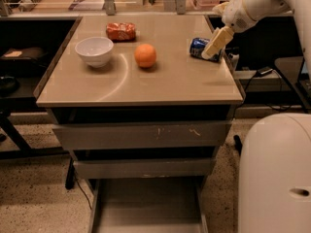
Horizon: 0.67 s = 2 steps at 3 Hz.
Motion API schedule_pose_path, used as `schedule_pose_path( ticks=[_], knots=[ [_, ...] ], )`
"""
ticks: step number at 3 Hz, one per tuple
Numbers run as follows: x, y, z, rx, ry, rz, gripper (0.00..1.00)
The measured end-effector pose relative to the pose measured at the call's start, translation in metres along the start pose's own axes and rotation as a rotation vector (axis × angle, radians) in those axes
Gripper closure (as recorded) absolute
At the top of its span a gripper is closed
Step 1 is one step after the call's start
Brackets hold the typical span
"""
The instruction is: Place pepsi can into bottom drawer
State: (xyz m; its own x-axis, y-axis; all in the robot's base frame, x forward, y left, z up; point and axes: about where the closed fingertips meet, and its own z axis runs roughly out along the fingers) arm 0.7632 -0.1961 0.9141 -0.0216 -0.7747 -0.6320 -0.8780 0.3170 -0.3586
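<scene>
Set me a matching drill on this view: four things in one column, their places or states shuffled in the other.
Things:
1. bowl
2. can
3. bottom drawer
4. gripper

Places or states:
A. pulled out, low under the table
B. white, on the table's left side
C. dark blue, near the table's right edge
D. cream, at the can's right side, well above the tabletop

Pairs: 1-B, 2-C, 3-A, 4-D

Cream gripper (pixel 213 44) @ dk-blue pepsi can (pixel 196 46)
</scene>
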Motion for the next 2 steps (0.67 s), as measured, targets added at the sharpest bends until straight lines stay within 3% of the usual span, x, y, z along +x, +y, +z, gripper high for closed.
schedule_pose_path(
  ticks=[2],
  knots=[
    [0.021, -0.006, 0.031, -0.032, 0.130, 0.039, 0.00]
  ],
)
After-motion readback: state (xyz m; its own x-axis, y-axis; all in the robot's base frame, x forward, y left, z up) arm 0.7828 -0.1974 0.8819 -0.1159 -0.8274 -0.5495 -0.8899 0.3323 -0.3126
